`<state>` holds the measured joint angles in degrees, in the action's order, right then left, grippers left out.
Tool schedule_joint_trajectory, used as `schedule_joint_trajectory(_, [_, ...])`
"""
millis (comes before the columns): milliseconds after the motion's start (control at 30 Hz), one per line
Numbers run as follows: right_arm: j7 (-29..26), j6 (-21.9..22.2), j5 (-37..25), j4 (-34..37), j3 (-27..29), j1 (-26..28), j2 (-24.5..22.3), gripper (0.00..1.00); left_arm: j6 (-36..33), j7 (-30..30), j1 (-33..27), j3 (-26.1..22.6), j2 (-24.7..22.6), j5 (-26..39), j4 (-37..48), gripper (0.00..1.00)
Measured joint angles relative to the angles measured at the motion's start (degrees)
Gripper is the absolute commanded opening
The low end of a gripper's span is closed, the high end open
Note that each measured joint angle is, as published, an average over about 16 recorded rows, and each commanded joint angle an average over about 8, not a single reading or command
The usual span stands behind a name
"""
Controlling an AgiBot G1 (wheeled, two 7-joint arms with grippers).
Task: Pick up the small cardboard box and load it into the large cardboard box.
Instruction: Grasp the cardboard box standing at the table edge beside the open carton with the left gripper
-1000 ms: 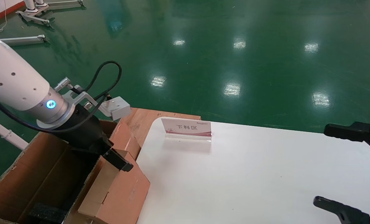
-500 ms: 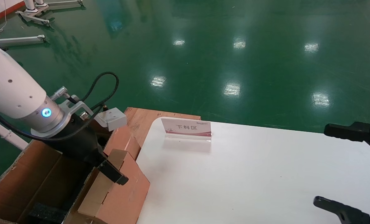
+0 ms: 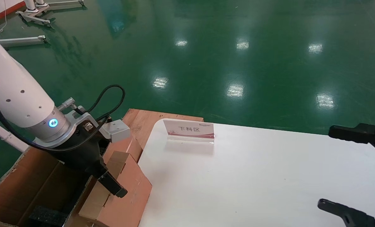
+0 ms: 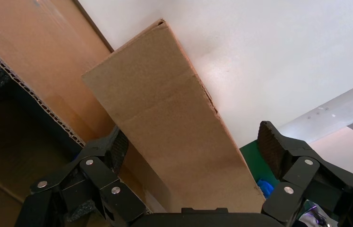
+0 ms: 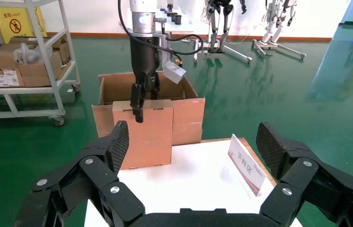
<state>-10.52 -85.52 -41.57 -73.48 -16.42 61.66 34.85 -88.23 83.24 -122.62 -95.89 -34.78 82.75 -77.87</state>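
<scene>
Here, left gripper (image 3: pixel 112 186): lowered at the table-side rim of the large cardboard box (image 3: pixel 23 176); its fingers (image 4: pixel 113 149) are spread wide, and nothing is clamped
Small cardboard box (image 3: pixel 127 189): seen standing on end at that same rim, beside the big carton's wall, on the end of the white table (image 3: pixel 253 176); its orange-brown face is turned to the table and a paler tan face upward
Box and fingers: in the left wrist view the small carton (image 4: pixel 174 132) is framed between the two pads; one pad lies against or just beside its edge, the other is well apart from it
Inside or outside: the small box's foot rests outside the wall
Large cardboard box, contents: a black foam block (image 3: pixel 47 216) is seen low in the interior; the rest of the floor is in shadow
Right gripper (image 3: pixel 325 166): held at the right end of the table, fingers spread apart, nothing between them
On the table: a small sign stand (image 3: pixel 189 130) with red band and Chinese characters, near the far edge
Beside the table: a reddish wooden board (image 3: pixel 149 121) is seen just beyond the large carton
</scene>
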Motion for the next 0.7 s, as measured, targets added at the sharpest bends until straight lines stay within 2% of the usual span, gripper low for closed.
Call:
schedule_joint_trajectory(167, [0.0, 0.0, 0.0, 0.0, 0.0, 0.0, 0.0, 0.0, 0.0, 0.0, 0.0, -0.1, 0.0, 0.0, 0.0, 0.16])
schedule_joint_trajectory(200, [0.0, 0.0, 0.0, 0.0, 0.0, 0.0, 0.0, 0.0, 0.0, 0.0, 0.0, -0.1, 0.0, 0.0, 0.0, 0.04])
schedule_joint_trajectory(233, [0.0, 0.0, 0.0, 0.0, 0.0, 0.0, 0.0, 0.0, 0.0, 0.0, 0.0, 0.0, 0.0, 0.0, 0.0, 0.0])
schedule_joint_trajectory(700, [0.0, 0.0, 0.0, 0.0, 0.0, 0.0, 0.0, 0.0, 0.0, 0.0, 0.1, 0.4, 0.0, 0.1, 0.0, 0.0])
